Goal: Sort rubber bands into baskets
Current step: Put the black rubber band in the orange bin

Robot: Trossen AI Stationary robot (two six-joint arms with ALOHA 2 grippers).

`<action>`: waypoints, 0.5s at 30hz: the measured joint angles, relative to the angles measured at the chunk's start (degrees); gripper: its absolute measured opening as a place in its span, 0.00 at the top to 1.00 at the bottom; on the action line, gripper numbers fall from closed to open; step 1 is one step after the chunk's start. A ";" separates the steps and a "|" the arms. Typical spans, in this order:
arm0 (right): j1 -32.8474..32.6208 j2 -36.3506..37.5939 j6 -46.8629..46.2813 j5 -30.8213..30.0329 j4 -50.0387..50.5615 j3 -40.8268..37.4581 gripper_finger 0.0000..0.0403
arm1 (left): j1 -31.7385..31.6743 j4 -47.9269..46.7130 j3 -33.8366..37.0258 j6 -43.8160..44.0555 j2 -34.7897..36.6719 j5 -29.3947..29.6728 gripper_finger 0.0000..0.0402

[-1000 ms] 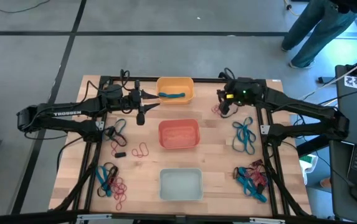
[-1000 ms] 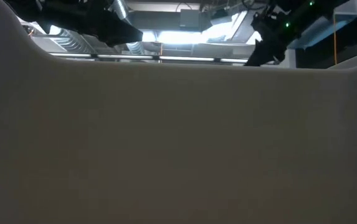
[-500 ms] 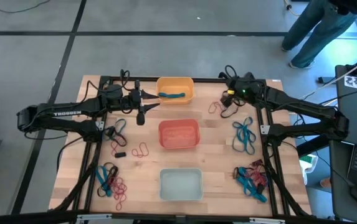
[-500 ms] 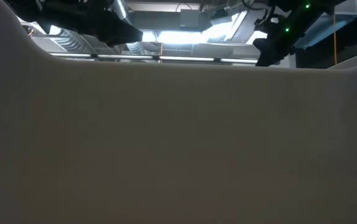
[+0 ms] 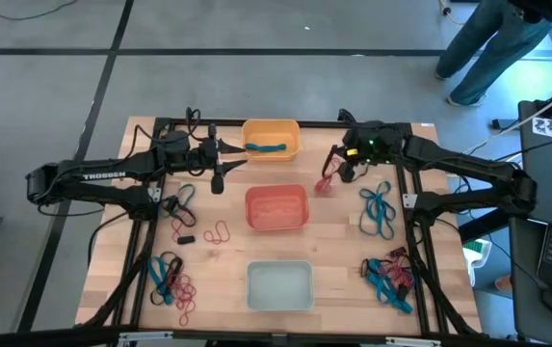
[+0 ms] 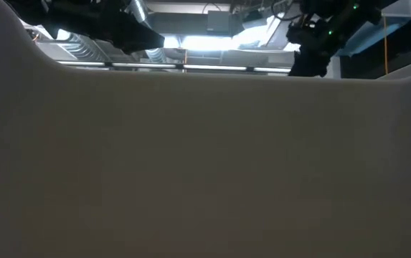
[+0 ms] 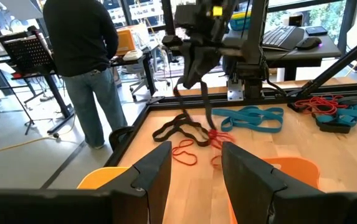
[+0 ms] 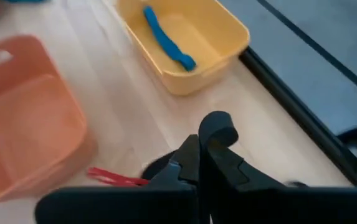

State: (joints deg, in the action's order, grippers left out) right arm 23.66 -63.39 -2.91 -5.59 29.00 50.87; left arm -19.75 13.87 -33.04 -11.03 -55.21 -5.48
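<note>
The baskets stand in a row down the table's middle: yellow (image 5: 271,140) at the far edge with a blue rubber band (image 5: 266,147) inside, red-orange (image 5: 276,207), and pale (image 5: 279,285) nearest. My right gripper (image 5: 338,172) hovers shut between the yellow and red-orange baskets, to their right. A black rubber band (image 7: 204,106) hangs from it. A red band (image 7: 218,140) lies at that band's lower end. My left gripper (image 7: 194,174) waits open, left of the yellow basket (image 7: 103,177). My right gripper pinches the black band's upper end (image 7: 198,78) between its shut fingers, slanting down from the table's far right. The band hangs slack below them, and its lower loops (image 7: 178,130) lie on the wood. I cannot tell whether the red band is caught up with it.
Loose band piles lie at the right (image 5: 379,212), near right (image 5: 388,277), near left (image 5: 171,281) and left (image 5: 179,202), with red loops (image 5: 217,232) by the red-orange basket. A pale wall (image 6: 205,165) fills the low view. One person stands beyond the table (image 5: 492,48) (image 7: 81,56).
My right gripper has sunk a little. It has stayed shut. The black band and the red one by it have come along with it.
</note>
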 joint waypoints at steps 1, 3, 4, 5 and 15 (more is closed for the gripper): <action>0.00 -0.67 0.00 -0.37 -0.06 -0.18 0.97 | 0.00 0.00 0.01 -0.01 -0.01 0.00 0.66; 0.00 -2.15 -0.01 -0.36 -0.62 -1.15 0.97 | 0.00 0.00 0.01 -0.04 0.01 0.00 0.66; 0.00 -2.90 -0.01 -0.34 -0.87 -1.76 0.97 | -0.02 0.00 -0.01 -0.04 -0.01 0.00 0.66; 0.00 -3.85 -0.01 -0.34 -1.32 -2.47 0.97 | 0.00 0.00 0.01 -0.04 0.01 0.00 0.66; 0.00 -13.19 -1.99 -1.39 -1.87 -4.33 0.97 | -0.01 0.00 0.00 -0.04 -0.01 0.00 0.66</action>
State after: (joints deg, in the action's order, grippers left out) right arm 23.66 -76.57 -4.90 -6.98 27.12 46.54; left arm -19.76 13.87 -33.05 -11.07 -55.22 -5.48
